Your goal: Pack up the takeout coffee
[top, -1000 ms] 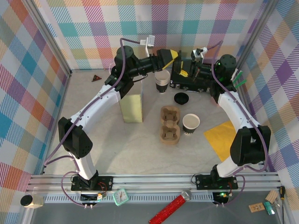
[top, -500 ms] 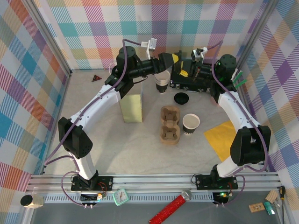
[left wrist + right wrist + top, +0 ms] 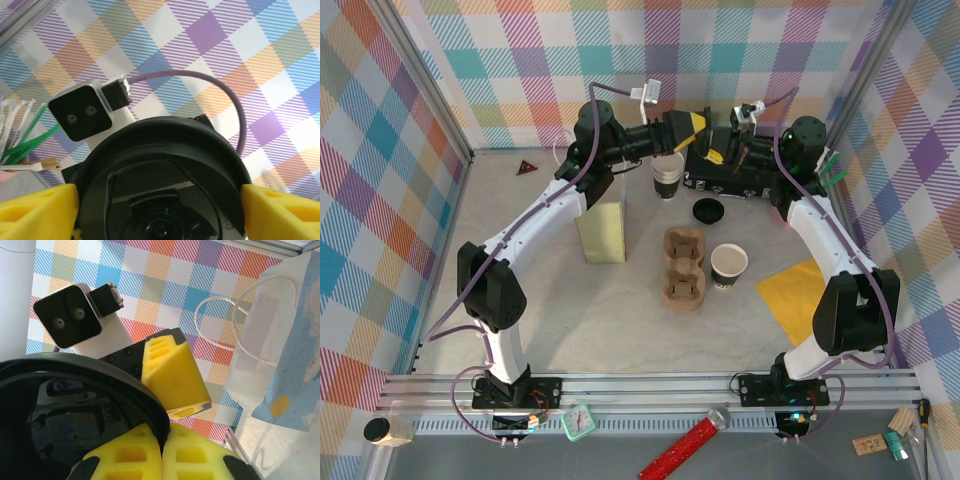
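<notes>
**A:** Nearest us, mid-table, stood the cup carrier (image 3: 684,267). The near cup (image 3: 729,262), lidless and pale-rimmed, was just to its right, and a yellow sheet (image 3: 790,290) lay further right.

**B:** We noted the paper bag (image 3: 601,228) upright to the left of the carrier. And beyond?

**A:** A loose lid (image 3: 707,211) lay flat on the table. The far cup (image 3: 667,175), also lidless, stood a little left of it and farther back.

**B:** The arms?

**A:** Both met at the far side, above the table. The right gripper (image 3: 161,452) was pinched tight on the rim of the held lid (image 3: 160,165), a round black one. The left gripper (image 3: 692,124) stood wide, with the held lid between its fingers (image 3: 35,210), one at each edge. We could not tell whether they pressed it.

**B:** The takeout coffee?

**A:** We could place only that black lid, up between the two grippers, right of the far cup and beyond it. We could not tell whether a cup hung behind it.
</notes>
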